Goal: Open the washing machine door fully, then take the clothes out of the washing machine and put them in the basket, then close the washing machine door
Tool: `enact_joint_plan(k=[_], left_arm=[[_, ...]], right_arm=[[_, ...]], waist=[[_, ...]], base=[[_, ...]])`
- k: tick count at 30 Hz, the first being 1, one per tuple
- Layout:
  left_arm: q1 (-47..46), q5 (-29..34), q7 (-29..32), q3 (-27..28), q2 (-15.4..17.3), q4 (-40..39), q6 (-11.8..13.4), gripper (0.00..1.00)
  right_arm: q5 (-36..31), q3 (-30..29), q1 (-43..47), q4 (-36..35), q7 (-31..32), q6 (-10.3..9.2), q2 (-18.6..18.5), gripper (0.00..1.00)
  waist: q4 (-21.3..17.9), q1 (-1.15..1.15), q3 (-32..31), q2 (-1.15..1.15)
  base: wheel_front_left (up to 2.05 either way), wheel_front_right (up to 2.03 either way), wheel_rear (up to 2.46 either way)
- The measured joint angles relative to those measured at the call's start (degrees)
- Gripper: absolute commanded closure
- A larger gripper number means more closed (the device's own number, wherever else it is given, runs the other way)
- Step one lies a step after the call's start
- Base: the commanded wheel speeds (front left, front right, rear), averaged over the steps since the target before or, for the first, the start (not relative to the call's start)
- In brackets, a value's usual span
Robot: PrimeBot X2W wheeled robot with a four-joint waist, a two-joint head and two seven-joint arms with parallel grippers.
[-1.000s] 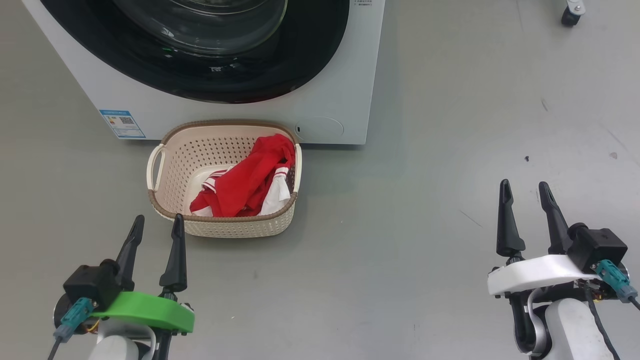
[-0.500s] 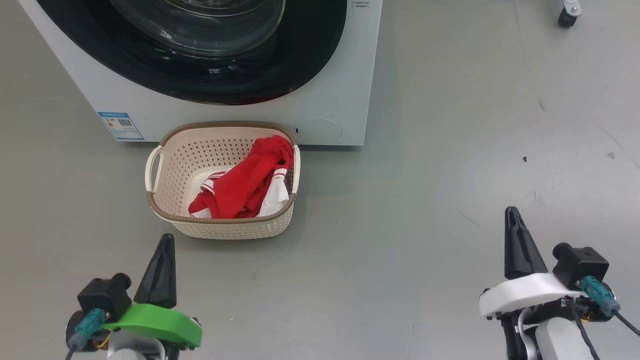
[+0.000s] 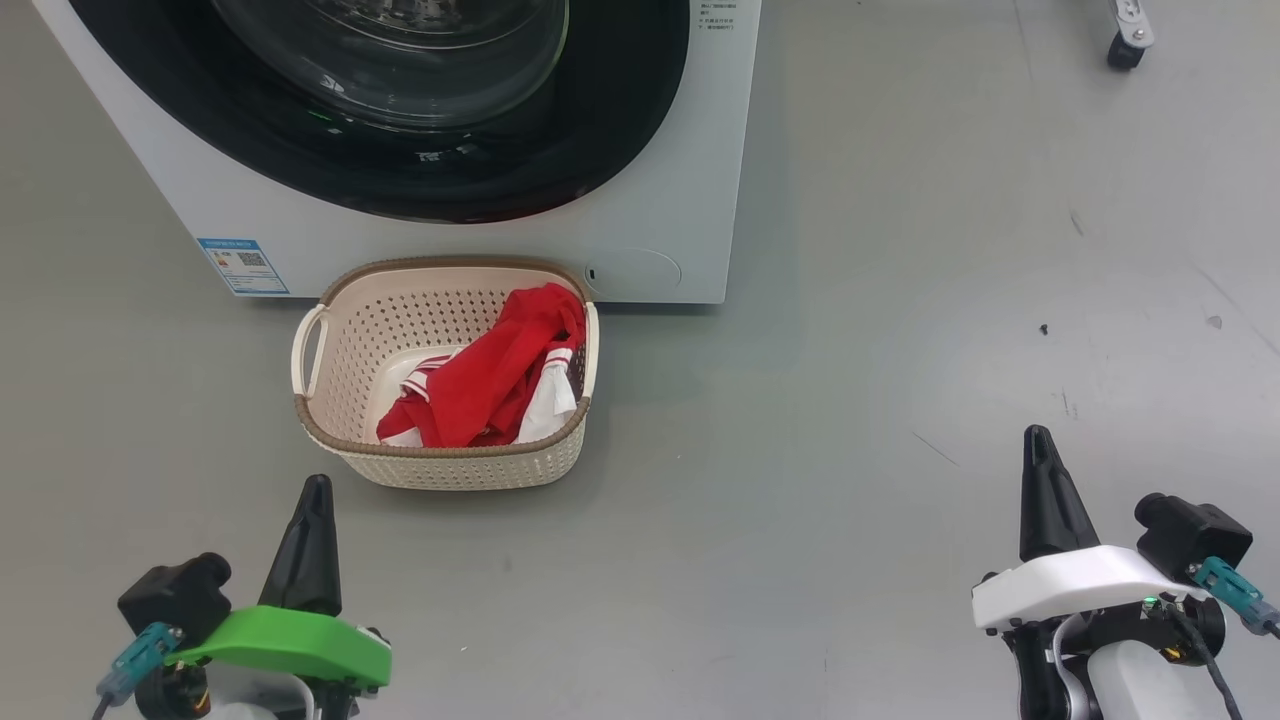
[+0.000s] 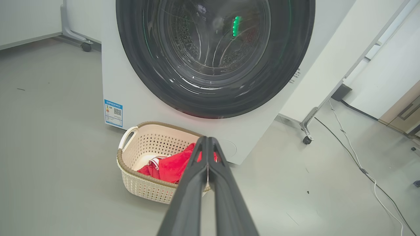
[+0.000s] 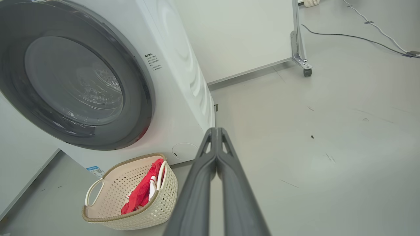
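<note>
Grey, smooth floor (image 3: 800, 450) fills most of the scene. At its far side stands one big white front-loading washing machine (image 3: 690, 150) with a small blue sticker (image 3: 243, 265) low on its left front.

Its one large round door (image 3: 600, 130), with a glossy black rim and a bulging clear glass bowl, lies flush against the machine front in both wrist views, so it looks closed. Through the glass the perforated steel drum (image 4: 210, 42) shows no garment that can be made out, though reflections keep this from being certain.

One small cream plastic basket (image 3: 440, 450) with perforated sides and a brown woven-look rim sits on the floor, touching or just short of the machine's front, left of centre. The bright red clothes (image 3: 490, 385) with white striped trim lie inside it, heaped toward its right wall. They form one heap, and the number of garments in it cannot be told.

Two grippers show at the near edge. The left gripper (image 3: 316, 484) is near the basket's near left corner, and the right gripper (image 3: 1037, 432) is well apart at the far right. Each has its two dark fingers pressed together, with nothing between them.

All three steps appear done: door opened, clothes moved, door closed. Nothing seems left to do.
</note>
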Motion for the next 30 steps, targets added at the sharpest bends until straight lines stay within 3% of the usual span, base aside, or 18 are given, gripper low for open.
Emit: enact_joint_plan(k=[30], left_arm=[[0.4, -20.02, 5.98, 2.77, 0.34, -1.04, 0.0, 1.0]], right_arm=[[22.02, -3.11, 0.0, 0.04, 5.93, 0.64, -0.83, 1.0]], waist=[[-0.44, 0.0, -2.31, 0.0]], base=[[0.0, 0.0, 0.0]])
